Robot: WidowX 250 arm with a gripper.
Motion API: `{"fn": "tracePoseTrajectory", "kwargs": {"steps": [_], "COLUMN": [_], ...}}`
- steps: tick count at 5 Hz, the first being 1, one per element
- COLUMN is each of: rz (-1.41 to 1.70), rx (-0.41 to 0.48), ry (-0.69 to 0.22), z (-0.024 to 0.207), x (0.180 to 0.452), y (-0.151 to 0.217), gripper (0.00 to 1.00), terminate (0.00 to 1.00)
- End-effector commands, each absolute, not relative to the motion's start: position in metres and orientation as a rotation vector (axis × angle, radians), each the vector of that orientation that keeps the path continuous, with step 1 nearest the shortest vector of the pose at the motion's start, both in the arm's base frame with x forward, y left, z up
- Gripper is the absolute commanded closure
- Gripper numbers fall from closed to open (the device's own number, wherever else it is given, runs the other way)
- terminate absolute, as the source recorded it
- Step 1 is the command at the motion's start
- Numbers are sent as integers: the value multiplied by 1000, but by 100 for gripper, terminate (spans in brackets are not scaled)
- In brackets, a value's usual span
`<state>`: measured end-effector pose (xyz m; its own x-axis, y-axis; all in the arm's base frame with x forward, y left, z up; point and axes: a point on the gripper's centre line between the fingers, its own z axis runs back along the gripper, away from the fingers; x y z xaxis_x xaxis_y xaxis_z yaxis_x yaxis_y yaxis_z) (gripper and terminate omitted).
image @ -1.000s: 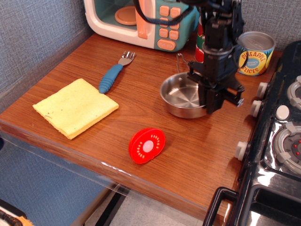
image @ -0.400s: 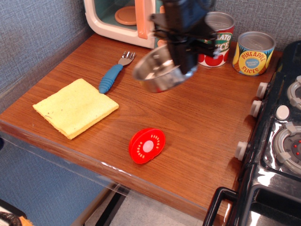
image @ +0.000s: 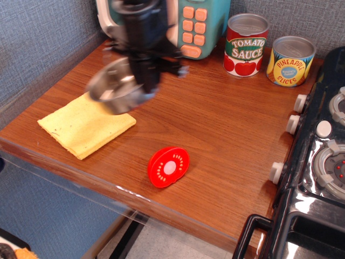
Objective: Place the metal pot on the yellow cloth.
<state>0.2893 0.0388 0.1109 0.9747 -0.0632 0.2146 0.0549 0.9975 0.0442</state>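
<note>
Lowest in the frame, a red round toy slice (image: 168, 166) lies on the wooden counter (image: 226, 145). Left of centre, the yellow cloth (image: 81, 127) lies flat. Above its upper right corner the metal pot (image: 116, 87) hangs tilted and blurred, held at its right rim by the gripper (image: 148, 86), fingers closed on it. Two cans (image: 245, 44) stand at the upper right.

1. We see the hand (image: 146, 86) holding the metal pot (image: 115, 88) above the far corner of the yellow cloth (image: 81, 128), whose near part lies bare.
2. The toy microwave (image: 200, 24) stands close behind.
3. The red tomato slice (image: 168, 166) lies apart on the open tabletop (image: 226, 140).
4. The cans (image: 246, 44) and stove (image: 318, 156) bound the right.
</note>
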Motion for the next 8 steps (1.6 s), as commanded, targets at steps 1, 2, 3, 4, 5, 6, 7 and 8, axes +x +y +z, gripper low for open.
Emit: {"fn": "tracePoseTrajectory", "kwargs": {"steps": [1,2,3,4,5,6,7,8], "rz": [134,138,112,108,138,160,143,114], "rx": [61,75,79,106,119,135,155,163], "ry": [-210,-164,-139,-91,-46,-14,6,-18], "z": [111,101,93,79,67,57,55,61], "x": [288,283,276,275,277,280,282,283], "y": [92,93,87,86,91,95,94,89], "gripper": [100,100,100,100,100,100,0,0], "terminate": [0,0,0,0,0,0,0,0]}}
